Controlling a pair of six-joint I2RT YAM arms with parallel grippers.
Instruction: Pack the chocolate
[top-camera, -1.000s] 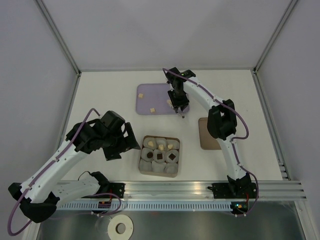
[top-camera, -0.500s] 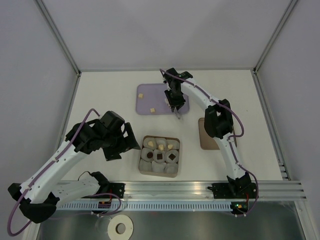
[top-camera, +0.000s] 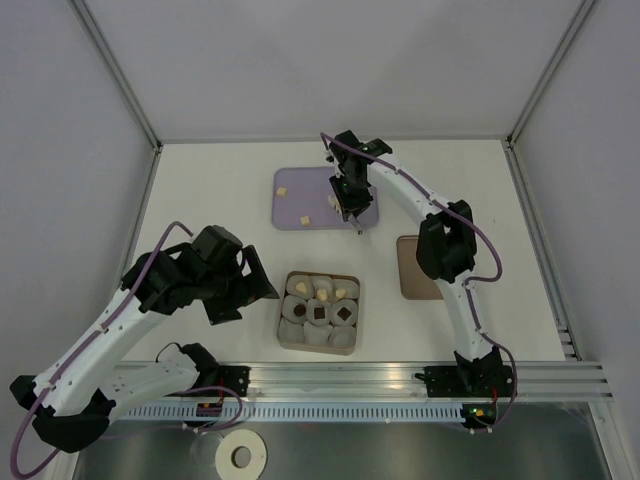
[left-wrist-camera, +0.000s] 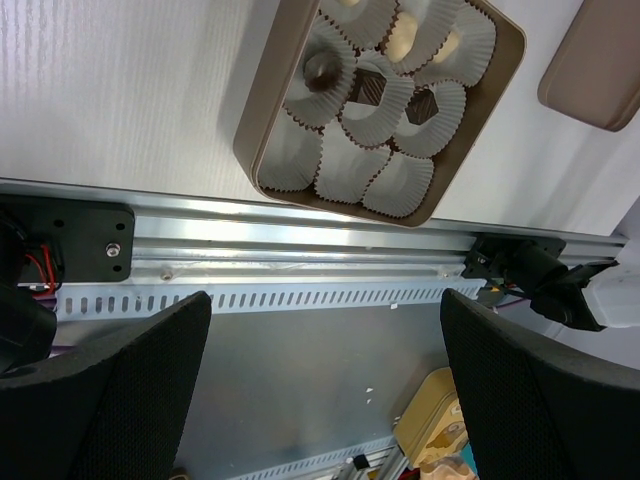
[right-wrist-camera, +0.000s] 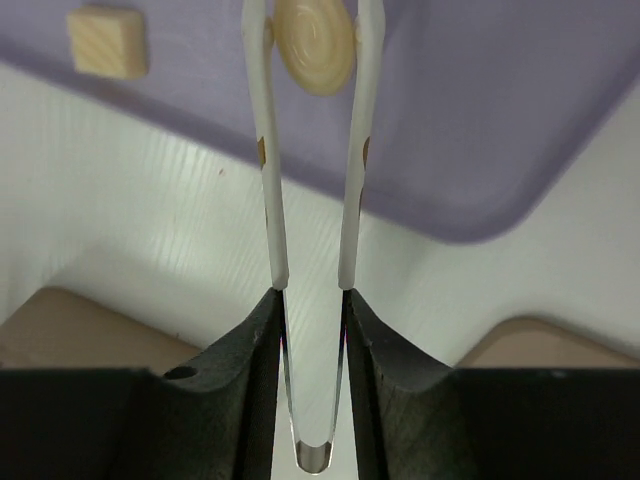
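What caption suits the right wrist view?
Right gripper holds tweezers around a round cream chocolate on the purple tray.

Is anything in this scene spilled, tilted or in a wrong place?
Nothing stands out. The box sits flat, its paper cups crowd together inside it, and loose chocolate lies only on the purple tray. The right pincer's tweezers straddle one piece there.

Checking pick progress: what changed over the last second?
The right gripper slid left over the purple tray; its tweezers now straddle a round cream chocolate. The left gripper barely moved, open. The box and the lid stayed put.
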